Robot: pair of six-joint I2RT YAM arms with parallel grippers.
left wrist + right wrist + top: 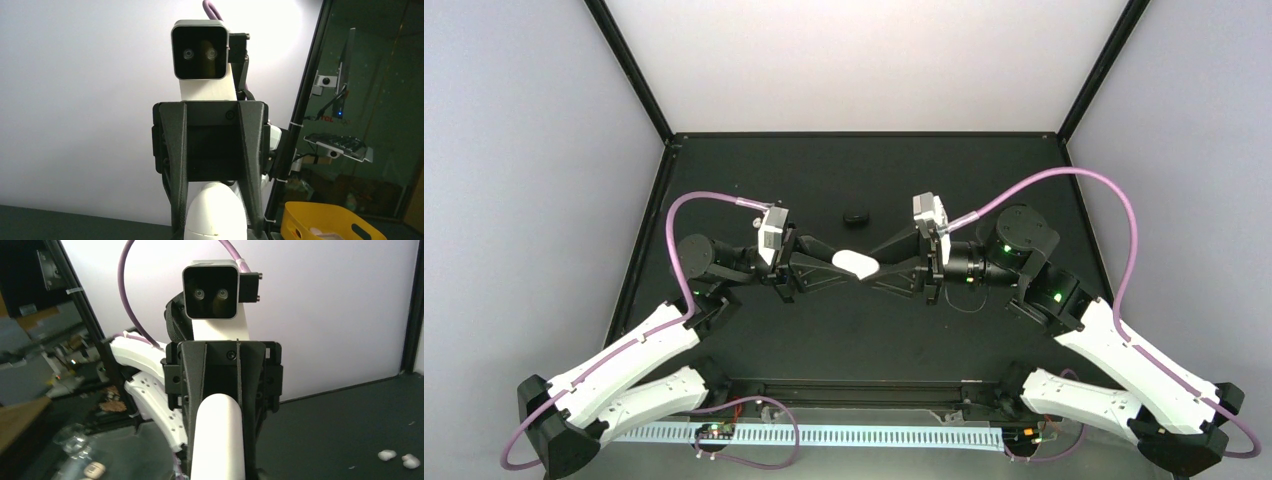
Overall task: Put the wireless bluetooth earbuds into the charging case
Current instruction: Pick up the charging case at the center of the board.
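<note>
The charging case, a smooth white oval pebble, hangs above the middle of the black table between the two grippers, which meet tip to tip. My left gripper is shut on its left end. In the left wrist view the case shows a seam near the bottom, and the right gripper's fingers flank it. Whether the right gripper still presses on it is unclear. In the right wrist view the case fills the foreground. Two tiny white earbuds lie together on the table.
A small black oval object lies on the table just beyond the grippers. Black frame posts rise at the back corners. A yellow bin stands outside the enclosure.
</note>
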